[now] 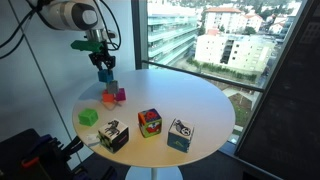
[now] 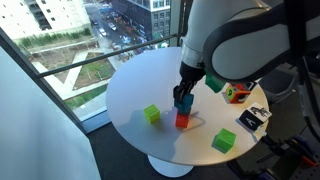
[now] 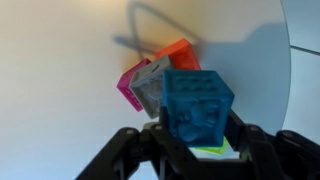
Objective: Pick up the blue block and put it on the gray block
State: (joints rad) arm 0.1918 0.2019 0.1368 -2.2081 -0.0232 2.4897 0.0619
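My gripper point(image 3: 198, 128) is shut on the blue block point(image 3: 198, 103), a small opaque teal-blue cube, and holds it above a tight cluster of small blocks. In the wrist view the gray block point(image 3: 150, 90) lies just beyond and left of the blue block, with a pink block point(image 3: 129, 82) on its left and an orange block point(image 3: 176, 54) behind it. In an exterior view the gripper point(image 1: 102, 62) holds the blue block point(image 1: 104, 74) just above the gray block point(image 1: 110, 86). In an exterior view the blue block point(image 2: 184, 102) hangs over the orange block point(image 2: 183, 120).
The round white table point(image 1: 200, 100) stands by a window. A bright green small cube point(image 1: 89, 117) and three picture cubes point(image 1: 114, 136) point(image 1: 150, 122) point(image 1: 180, 134) sit near the front edge. Green cubes point(image 2: 152, 114) point(image 2: 224, 141) flank the cluster.
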